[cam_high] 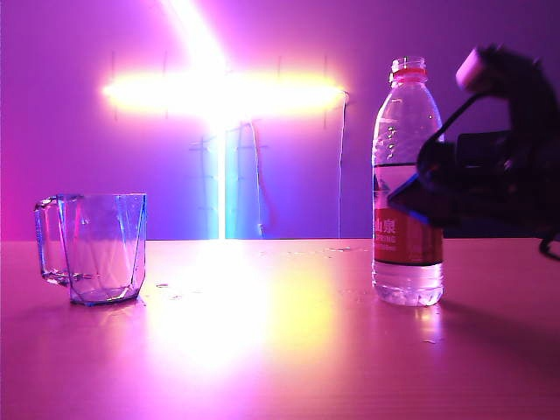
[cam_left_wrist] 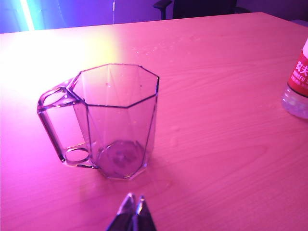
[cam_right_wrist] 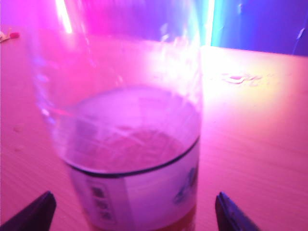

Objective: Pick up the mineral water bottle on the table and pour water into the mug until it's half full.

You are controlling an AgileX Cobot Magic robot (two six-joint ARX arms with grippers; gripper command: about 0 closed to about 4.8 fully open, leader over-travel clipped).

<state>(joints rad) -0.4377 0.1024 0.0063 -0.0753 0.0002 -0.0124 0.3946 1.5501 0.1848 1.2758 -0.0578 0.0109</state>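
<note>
The mineral water bottle stands upright on the table at the right, uncapped, with water up to just above its red label. My right gripper is at label height by the bottle. In the right wrist view its open fingers flank the bottle with a gap on each side, so my right gripper is not touching it. The faceted glass mug stands at the left and looks empty. My left gripper hovers shut just short of the mug.
A very bright cross-shaped light glares on the back wall. Small water drops lie on the tabletop between mug and bottle. A dark chair stands beyond the table's far edge. The bottle's base shows at the edge of the left wrist view.
</note>
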